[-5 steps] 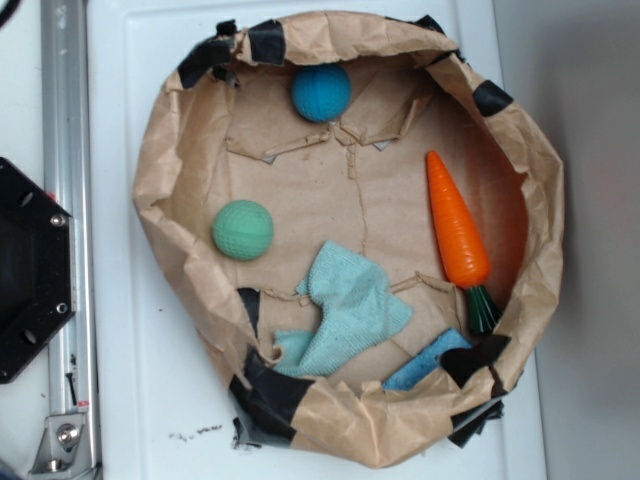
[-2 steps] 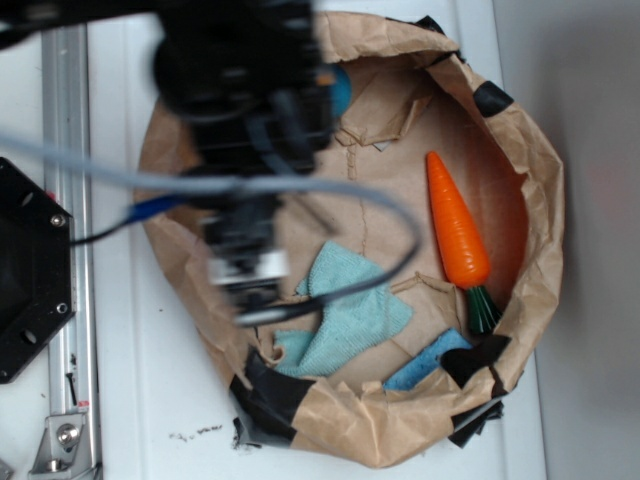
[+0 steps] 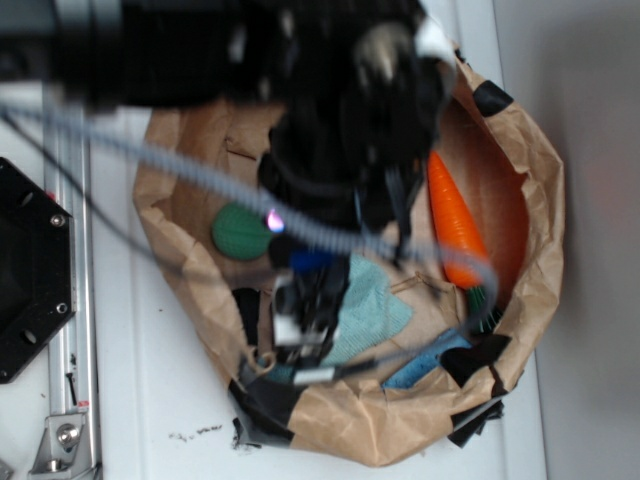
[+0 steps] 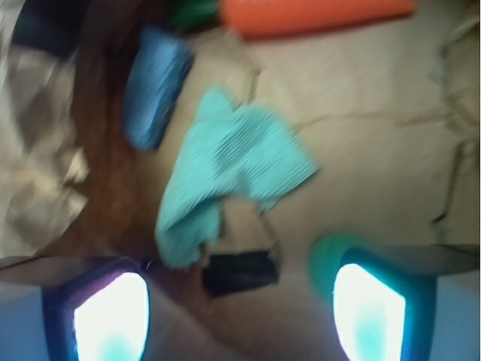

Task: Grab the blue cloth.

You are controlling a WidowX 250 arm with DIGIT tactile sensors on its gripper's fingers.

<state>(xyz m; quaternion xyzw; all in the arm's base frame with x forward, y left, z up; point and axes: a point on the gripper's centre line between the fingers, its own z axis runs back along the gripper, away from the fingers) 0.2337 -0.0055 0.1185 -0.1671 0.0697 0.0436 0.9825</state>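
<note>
The blue cloth (image 4: 233,169) is a crumpled light blue-green rag on the floor of a brown paper bowl (image 3: 530,200). In the exterior view the blue cloth (image 3: 378,305) shows only partly, with the arm over its left side. My gripper (image 4: 239,316) is open, its two fingers wide apart and nothing between them. It hovers just short of the cloth's near end, not touching it. In the exterior view my gripper (image 3: 305,340) is blurred at the cloth's lower left edge.
An orange toy carrot (image 3: 455,225) lies at the bowl's right side and a green ball (image 3: 238,232) at its left. A darker blue pad (image 3: 425,362) rests near the front rim. Black tape (image 4: 240,272) patches the paper rim. The dark arm covers the bowl's back half.
The arm has swept in from the left and moved right and forward over the bowl. It now hides the blue ball, and the gripper has come down by the cloth.
</note>
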